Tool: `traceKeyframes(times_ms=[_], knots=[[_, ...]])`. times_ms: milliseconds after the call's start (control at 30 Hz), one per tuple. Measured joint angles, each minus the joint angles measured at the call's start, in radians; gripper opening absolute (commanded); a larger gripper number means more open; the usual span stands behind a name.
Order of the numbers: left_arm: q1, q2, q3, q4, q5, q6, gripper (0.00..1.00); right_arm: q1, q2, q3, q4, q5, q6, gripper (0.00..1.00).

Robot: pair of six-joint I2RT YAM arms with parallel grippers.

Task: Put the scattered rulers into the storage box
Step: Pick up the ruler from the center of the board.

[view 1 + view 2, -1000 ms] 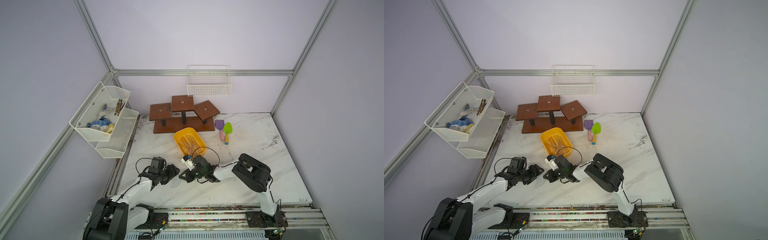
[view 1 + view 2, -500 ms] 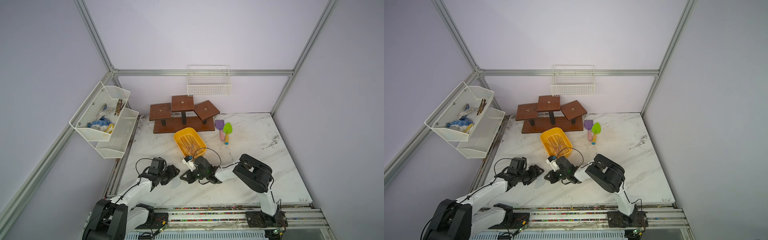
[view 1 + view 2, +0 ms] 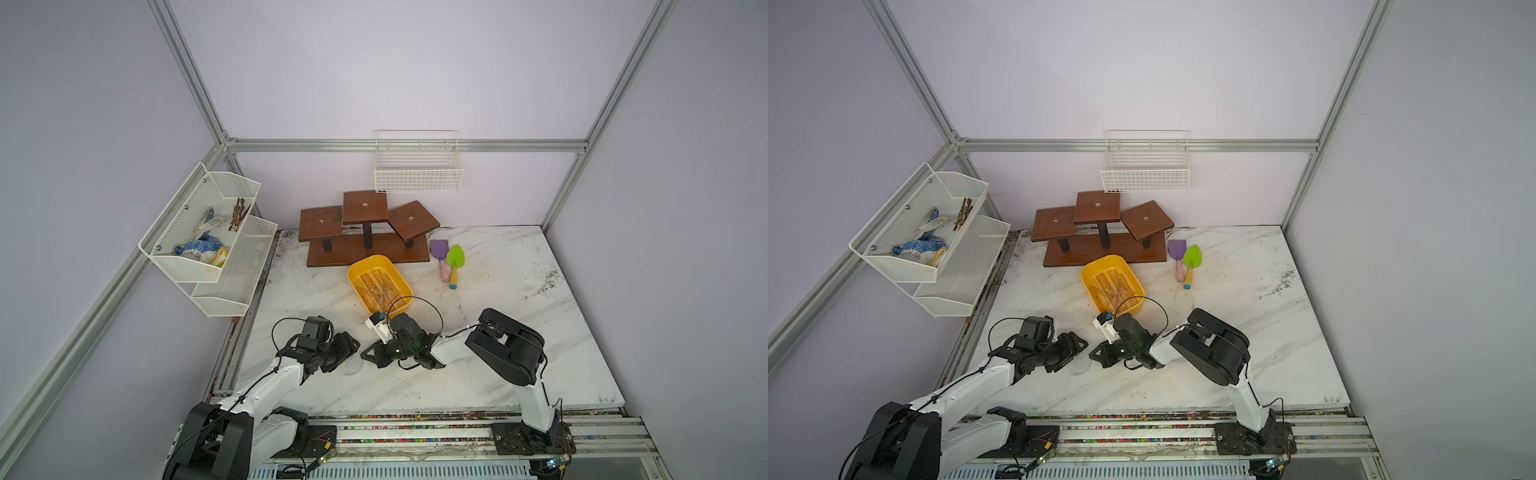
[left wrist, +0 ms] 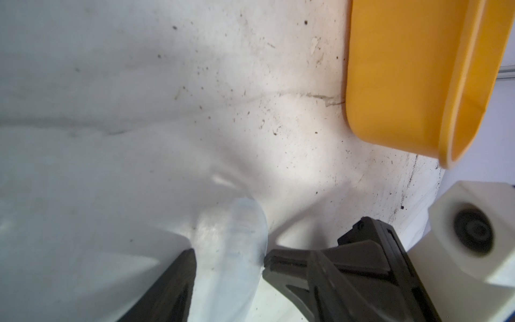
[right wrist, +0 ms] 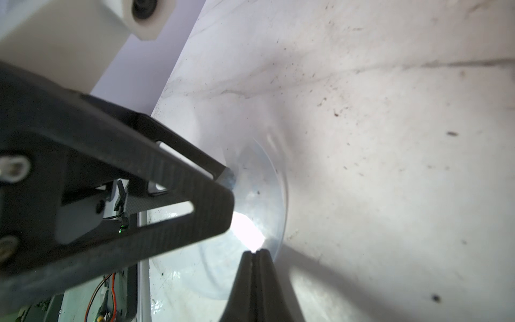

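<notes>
Spot protractor (image 3: pixel 353 366) lower centre of a top view, on marble betw. both claws, box (image 3: pixel 369 258) just up-frame. Find L claw (image 3: pixel 352 347) spread astride it; R claw (image 5: pixel 252 255) pressed together, tips at rim. Pinching or nudging, can't tell. Prob. thin, light, slick, stiff-ish. Best tip up, then nip curved rim.

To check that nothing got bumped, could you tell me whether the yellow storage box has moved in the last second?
No. The yellow storage box keeps its place just in front of the wooden stand in both top views.
</notes>
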Motion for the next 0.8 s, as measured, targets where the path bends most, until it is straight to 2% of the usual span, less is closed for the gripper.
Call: traceKeyframes(times_ms=[167,300,500,567,667,800], knots=[[-0.003,0.003,0.0,-0.006,0.004,0.0,0.68,0.0,0.0,0.0,0.0,0.0,0.0,0.0],[-0.014,0.013,-0.004,0.006,0.013,-0.002,0.52,0.0,0.001,0.0,0.002,-0.002,0.001,0.0],[-0.034,0.037,-0.021,0.018,0.034,-0.009,0.15,0.004,0.004,0.001,0.007,-0.001,0.004,0.0],[-0.036,0.04,-0.026,0.02,0.053,-0.015,0.07,0.006,0.004,0.001,0.008,-0.001,0.004,0.0],[-0.04,0.031,-0.023,0.025,0.066,-0.008,0.0,0.006,0.0,0.0,0.004,-0.003,0.003,0.0],[-0.043,0.0,0.008,-0.069,0.06,-0.003,0.0,-0.003,-0.074,-0.013,-0.113,-0.002,-0.022,0.01]])
